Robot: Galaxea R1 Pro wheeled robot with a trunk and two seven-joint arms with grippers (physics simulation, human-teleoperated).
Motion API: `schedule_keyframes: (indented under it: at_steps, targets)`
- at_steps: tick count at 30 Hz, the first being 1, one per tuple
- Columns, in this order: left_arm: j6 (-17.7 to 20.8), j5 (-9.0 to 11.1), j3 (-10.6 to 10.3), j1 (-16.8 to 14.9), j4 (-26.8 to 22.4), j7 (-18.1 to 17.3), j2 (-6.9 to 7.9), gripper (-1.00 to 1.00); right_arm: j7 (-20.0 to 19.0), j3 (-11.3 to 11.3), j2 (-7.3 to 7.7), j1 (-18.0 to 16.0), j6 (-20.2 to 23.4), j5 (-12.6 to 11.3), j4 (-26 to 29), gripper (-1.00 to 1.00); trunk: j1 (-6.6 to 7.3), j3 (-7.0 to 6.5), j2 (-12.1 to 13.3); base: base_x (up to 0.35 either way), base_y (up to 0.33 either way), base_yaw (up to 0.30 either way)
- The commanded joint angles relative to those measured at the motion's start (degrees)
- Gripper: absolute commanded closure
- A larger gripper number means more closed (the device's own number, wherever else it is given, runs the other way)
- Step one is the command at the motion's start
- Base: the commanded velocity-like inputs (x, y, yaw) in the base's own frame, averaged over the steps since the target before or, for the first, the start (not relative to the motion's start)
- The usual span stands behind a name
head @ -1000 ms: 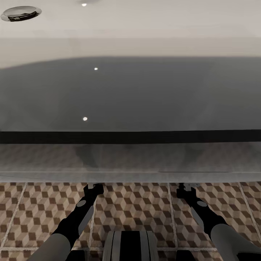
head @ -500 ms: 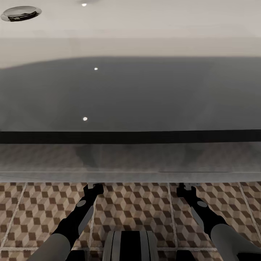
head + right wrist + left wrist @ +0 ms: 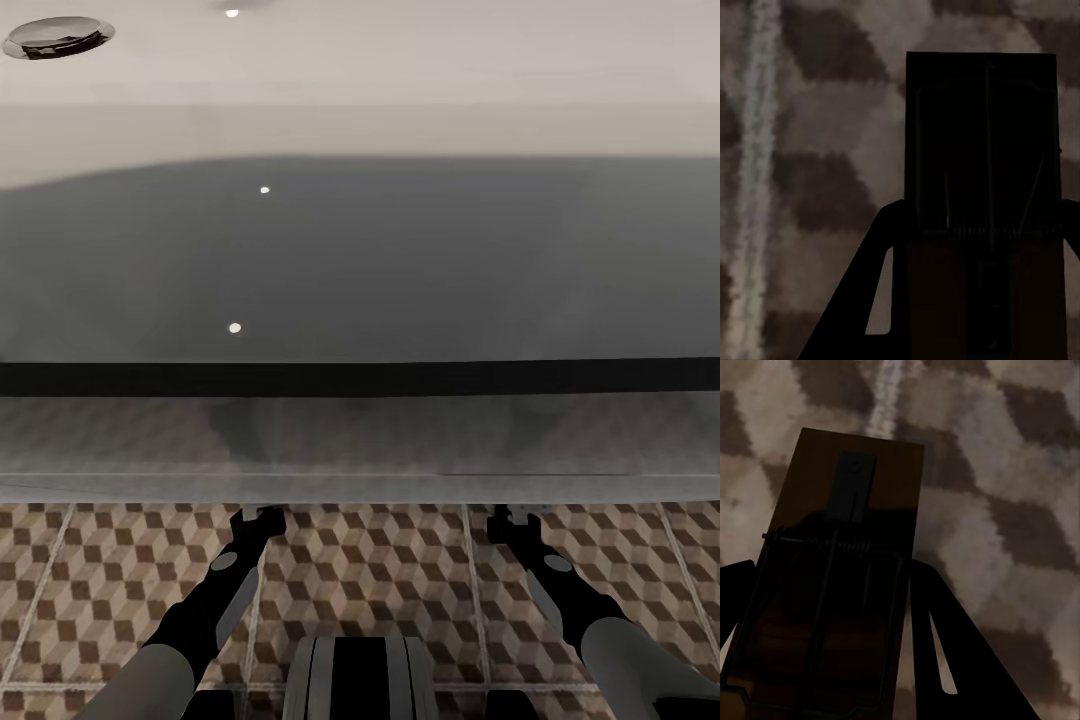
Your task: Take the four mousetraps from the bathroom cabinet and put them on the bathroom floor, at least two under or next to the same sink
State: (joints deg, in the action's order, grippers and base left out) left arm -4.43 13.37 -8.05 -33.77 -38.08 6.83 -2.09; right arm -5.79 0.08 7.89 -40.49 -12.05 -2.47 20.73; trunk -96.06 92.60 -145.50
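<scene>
Both arms reach down over the bathroom floor [image 3: 380,570], tiled in a brown, beige and white cube pattern. My left gripper [image 3: 258,518] is shut on a mousetrap [image 3: 859,472], a tan board with a black wire spring, seen dark between the fingers [image 3: 945,660] above the tiles [image 3: 1020,472]. My right gripper [image 3: 515,515] is shut on a second mousetrap [image 3: 982,112], with one finger [image 3: 870,285] against its edge. Whether either trap touches the floor [image 3: 817,112] I cannot tell. In the head view both traps are hidden at the basin's edge. The cabinet is out of view.
A wide glossy white basin [image 3: 360,270] with a chrome drain [image 3: 58,35] spans the view just ahead of both grippers; its rim [image 3: 360,488] overhangs the floor. I cannot tell whether it is the sink. My trunk [image 3: 360,680] sits between the arms.
</scene>
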Motion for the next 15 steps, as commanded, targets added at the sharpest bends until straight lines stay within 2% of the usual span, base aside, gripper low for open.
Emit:
schedule_keyframes:
  at_steps: [1,15]
  targets:
    - [-0.2,0.4,-0.4,0.0,0.0,0.6,0.0,1.0,-0.4,0.0,0.02,0.0,-0.2,-0.3,0.0,1.0,0.01,0.03,0.0,0.0,0.0,0.0]
    - [-0.5,0.3,-0.4,0.0,0.0,0.6,-0.49,1.0,-0.4,0.0,0.02,0.0,-0.2,-0.3,0.3,1.0,0.01,0.03,0.0,0.0,0.0,0.0]
